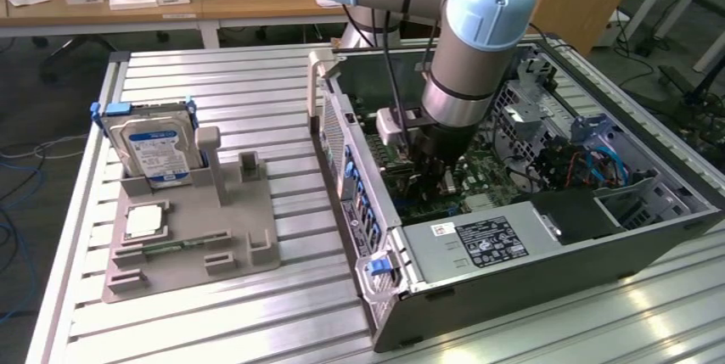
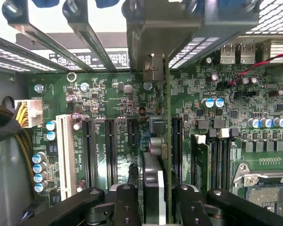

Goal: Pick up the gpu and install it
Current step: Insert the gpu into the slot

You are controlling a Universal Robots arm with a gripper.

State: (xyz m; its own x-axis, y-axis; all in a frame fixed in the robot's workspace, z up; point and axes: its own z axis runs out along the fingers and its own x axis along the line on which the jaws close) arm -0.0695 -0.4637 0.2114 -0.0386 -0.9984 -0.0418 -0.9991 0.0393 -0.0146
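1. The ribbed silver metal worktop (image 1: 227, 92) carries an open grey computer case (image 1: 544, 262) along its edge toward the exterior view's right.
2. The grey and pale-blue robot arm (image 1: 470, 50) reaches down into the case.
3. A grey plastic parts holder (image 1: 193, 237) sits near the worktop's opposite edge, with a boxy silver hard drive with blue-white label (image 1: 153, 148) standing in it and a small square silver processor chip (image 1: 145, 222) lying flat.
4. The black gripper (image 2: 153, 197) is clamped on the gpu.
5. The gpu (image 2: 156, 155), a thin green card seen edge-on with a silvery end bracket, stands upright over the green motherboard (image 2: 108, 108), between the black expansion slots (image 2: 111, 150) and the memory slots (image 2: 219, 160).
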